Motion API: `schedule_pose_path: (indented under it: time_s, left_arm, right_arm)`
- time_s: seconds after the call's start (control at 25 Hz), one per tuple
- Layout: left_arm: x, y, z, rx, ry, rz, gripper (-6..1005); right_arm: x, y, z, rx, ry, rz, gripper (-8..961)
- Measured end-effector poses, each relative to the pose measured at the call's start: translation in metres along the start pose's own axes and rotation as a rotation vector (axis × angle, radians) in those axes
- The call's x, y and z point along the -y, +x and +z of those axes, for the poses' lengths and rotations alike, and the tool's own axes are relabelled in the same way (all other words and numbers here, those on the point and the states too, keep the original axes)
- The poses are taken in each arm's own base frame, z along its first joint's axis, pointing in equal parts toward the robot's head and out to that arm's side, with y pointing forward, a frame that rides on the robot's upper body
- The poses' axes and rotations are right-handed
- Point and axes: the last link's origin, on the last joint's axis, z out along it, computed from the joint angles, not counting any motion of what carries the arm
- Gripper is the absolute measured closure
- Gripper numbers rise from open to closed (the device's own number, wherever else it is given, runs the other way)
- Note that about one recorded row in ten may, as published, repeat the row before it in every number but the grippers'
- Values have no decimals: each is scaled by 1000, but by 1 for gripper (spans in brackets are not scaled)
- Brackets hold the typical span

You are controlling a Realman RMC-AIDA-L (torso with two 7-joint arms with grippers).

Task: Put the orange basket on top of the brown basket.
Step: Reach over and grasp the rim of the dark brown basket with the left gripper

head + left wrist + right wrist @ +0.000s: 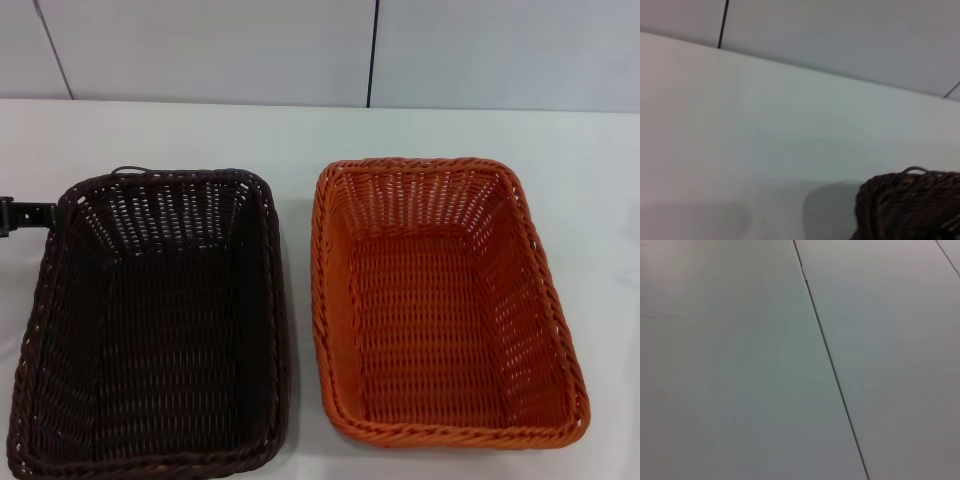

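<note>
1. Nearest the robot, on its left, the brown basket [150,320] sits upright on the white counter [300,130], its near rim running off the lower edge of the head view.
2. Just beside it on the robot's right stands the orange basket [440,300], also upright and open side up; a narrow strip of bare counter separates the two, so they are close but apart.
3. The orange basket rests on the counter, not on the brown one.
4. At the far left corner of the brown basket, a black part of the left claw [25,216] comes in from the edge of the head view and sits right against the braided rim; I cannot tell whether its fingers are apart or together.
5. The left wrist view shows that same dark rim corner [910,207] close up, with white counter beyond.
6. The orange basket lies well apart from this claw, across the brown basket.
7. Farthest back, pale wall panels [200,50] rise behind the counter; the right wrist view shows only such panels [740,365], and the right claw is not visible.
</note>
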Motion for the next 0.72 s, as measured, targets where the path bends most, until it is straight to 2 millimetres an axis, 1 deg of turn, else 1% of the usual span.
schedule_pose_path:
  time_s: [0.08, 0.12, 0.36, 0.56, 0.72]
  left_arm:
    - [-1, 1, 2, 22, 28, 10, 220]
    - [-4, 2, 6, 51, 44, 30, 221]
    - [-13, 3, 9, 115, 47, 58, 227]
    - [-19, 1, 10, 166, 37, 65, 231]
    - [-20, -3, 11, 209, 50, 69, 235]
  right_arm:
    - [1, 0, 1, 1, 3, 9, 467]
    - [2, 0, 1, 1, 6, 14, 467]
    - [4, 1, 2, 2, 9, 22, 466]
    - [5, 2, 5, -1, 10, 20, 466]
    - [4, 4, 6, -2, 5, 19, 466]
